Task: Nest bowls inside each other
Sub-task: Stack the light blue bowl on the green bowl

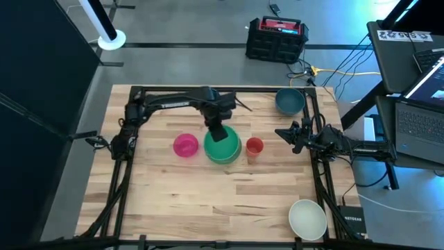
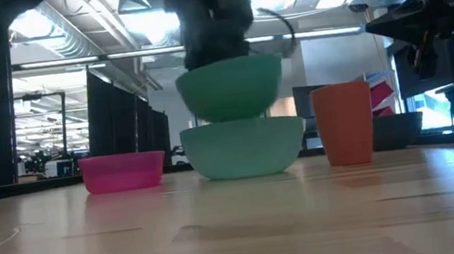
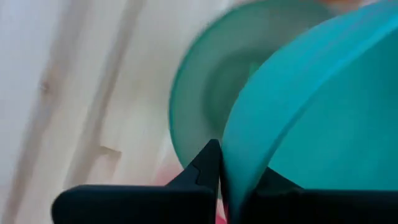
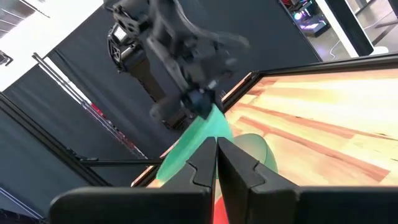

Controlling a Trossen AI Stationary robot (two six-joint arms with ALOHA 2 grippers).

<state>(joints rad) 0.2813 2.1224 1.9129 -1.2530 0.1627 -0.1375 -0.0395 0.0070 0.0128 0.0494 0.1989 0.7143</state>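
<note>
My left gripper (image 1: 219, 130) is at the table's middle, shut on a bright green bowl (image 2: 231, 90). That bowl hangs just above a larger translucent green bowl (image 2: 245, 151), which stands on its base. A small pink bowl (image 1: 185, 144) stands left of the larger one and a red-orange cup (image 1: 254, 146) right of it. At the far right sits a dark teal bowl (image 1: 288, 101), and a white bowl (image 1: 307, 217) is at the near right. My right gripper (image 4: 216, 163) waits shut at the right edge, holding nothing. My left gripper pinches the bright green bowl's rim (image 3: 231, 155) between its two fingers, one on each side of the wall. The fingers come from above, pointing down. The bowl hangs below them, mouth up and clear of the larger green bowl (image 3: 205, 93) right beneath it.
Black frame rails (image 1: 316, 173) run along the table's left, right and far sides. The near half of the wooden top (image 1: 215, 201) is bare boards but for the white bowl. A laptop (image 1: 423, 118) and a black case (image 1: 276, 38) lie off the table.
</note>
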